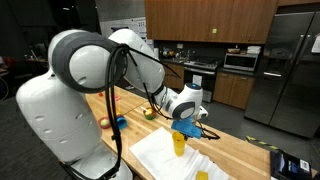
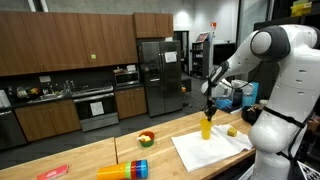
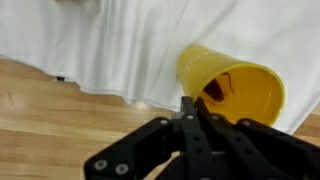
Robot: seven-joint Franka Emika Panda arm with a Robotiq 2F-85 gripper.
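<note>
A yellow plastic cup [image 1: 179, 143] [image 2: 206, 128] hangs from my gripper above a white cloth [image 1: 155, 155] [image 2: 205, 152] spread over the wooden counter. My gripper [image 1: 184, 126] [image 2: 209, 110] has closed on it and is carrying it. In the wrist view the black fingers [image 3: 188, 108] are pressed together at the near rim of the cup [image 3: 235, 75], and the gripper [image 3: 192, 100] looks shut on that rim. Something dark reddish shows inside the cup at the fingertips; I cannot tell what it is.
A small bowl of fruit [image 2: 146, 138] [image 1: 148, 113] sits on the counter [image 2: 90, 160] behind the cloth. A stack of coloured cups [image 2: 125, 170] lies on its side. A small yellow thing [image 2: 232, 131] rests on the cloth. A blue object [image 1: 120, 122] stands by the robot's base.
</note>
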